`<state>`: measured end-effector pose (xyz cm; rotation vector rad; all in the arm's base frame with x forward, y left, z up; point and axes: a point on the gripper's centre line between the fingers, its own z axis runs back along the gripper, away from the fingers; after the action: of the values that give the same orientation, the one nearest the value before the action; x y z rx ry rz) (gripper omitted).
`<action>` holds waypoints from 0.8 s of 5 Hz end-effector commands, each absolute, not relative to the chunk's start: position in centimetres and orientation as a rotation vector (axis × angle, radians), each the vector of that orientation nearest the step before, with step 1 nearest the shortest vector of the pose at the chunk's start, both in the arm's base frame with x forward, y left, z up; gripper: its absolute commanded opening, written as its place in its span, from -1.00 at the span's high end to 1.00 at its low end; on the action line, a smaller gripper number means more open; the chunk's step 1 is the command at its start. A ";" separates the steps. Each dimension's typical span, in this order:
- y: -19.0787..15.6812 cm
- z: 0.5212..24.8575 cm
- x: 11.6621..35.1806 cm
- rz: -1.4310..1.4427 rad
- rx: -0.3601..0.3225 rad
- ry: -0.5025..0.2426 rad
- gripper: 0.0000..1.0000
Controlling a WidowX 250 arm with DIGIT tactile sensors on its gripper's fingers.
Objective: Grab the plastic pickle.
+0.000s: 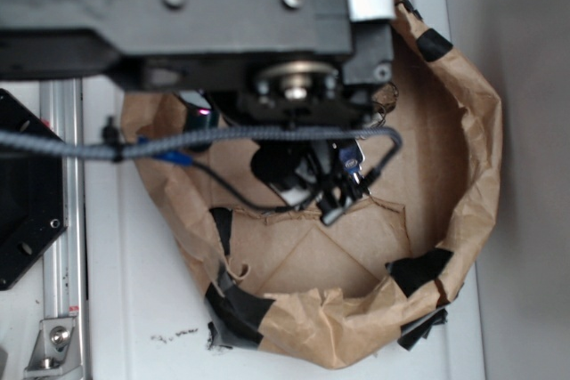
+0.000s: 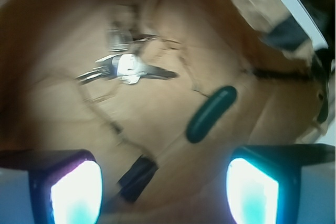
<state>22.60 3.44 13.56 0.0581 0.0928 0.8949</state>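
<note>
Clearly the plastic pickle (image 2: 211, 114) lies tilted on the brown paper floor of the paper-lined bin (image 1: 472, 175), apart from the bunch of keys (image 2: 126, 66). My gripper (image 2: 164, 182) hangs wide open, empty. I should shift right, turn to straddle its narrow middle, then descend.

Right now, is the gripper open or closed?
Open: the gripper has its two lit fingers wide apart, nothing between them; the pickle lies beyond.
</note>
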 end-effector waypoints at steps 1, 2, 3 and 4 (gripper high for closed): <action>6.3 6.4 21.4 1.090 0.201 0.082 -1.00; 7.0 5.5 22.0 1.096 0.211 0.071 -1.00; 9.3 2.7 17.0 1.034 0.163 0.027 -1.00; 9.6 2.2 15.0 1.047 0.109 0.045 -1.00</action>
<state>17.93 7.81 2.65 0.1007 0.0106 0.9716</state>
